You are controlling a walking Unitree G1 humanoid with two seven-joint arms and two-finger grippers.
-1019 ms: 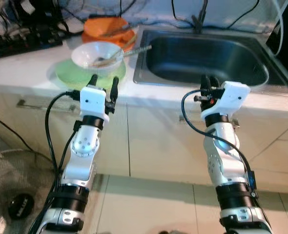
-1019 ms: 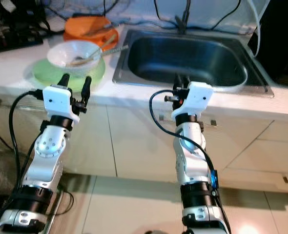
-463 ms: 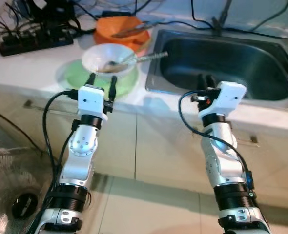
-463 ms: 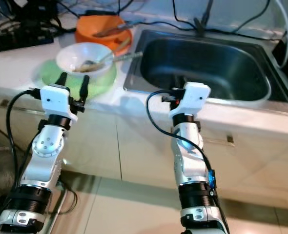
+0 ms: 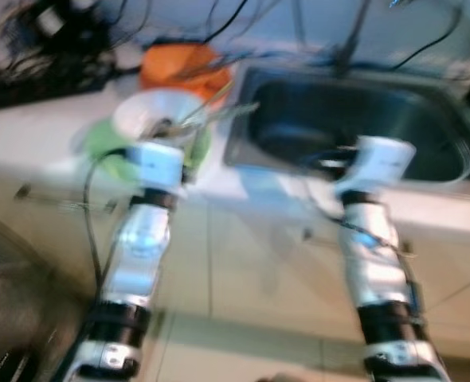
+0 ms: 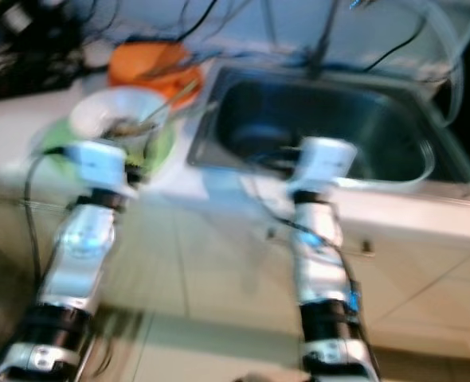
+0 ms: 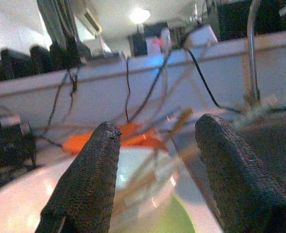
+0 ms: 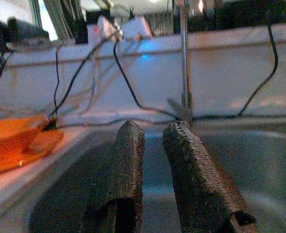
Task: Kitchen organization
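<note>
A white bowl (image 5: 157,114) is seen on a green plate (image 5: 107,142) on the pale desk (image 5: 36,119), just left of the steel sink (image 6: 330,131); utensils (image 5: 219,111) lie in the bowl with their handles reaching toward the sink's rim, though their kind cannot be made out through the blur. An orange dish (image 5: 183,64) is set just behind the bowl, nearer the wall, and it too appears to carry something long across it. The left claw (image 7: 155,165) is held at the desk's front edge directly before the bowl and plate, its two black fingers (image 7: 92,179) spread well apart with nothing between them; the bowl's white rim and the green plate are framed in the gap. The right claw (image 8: 152,160) is held at the front rim of the sink, pointed into the basin, its fingers (image 8: 121,179) drawn close together with only a narrow slit left and nothing gripped. A tap (image 8: 184,58) rises behind the basin, and dark cables (image 6: 219,16) trail along the wall above the desk. Pale cabinet fronts (image 5: 259,263) are seen below the desk, and both head views are smeared by motion.
</note>
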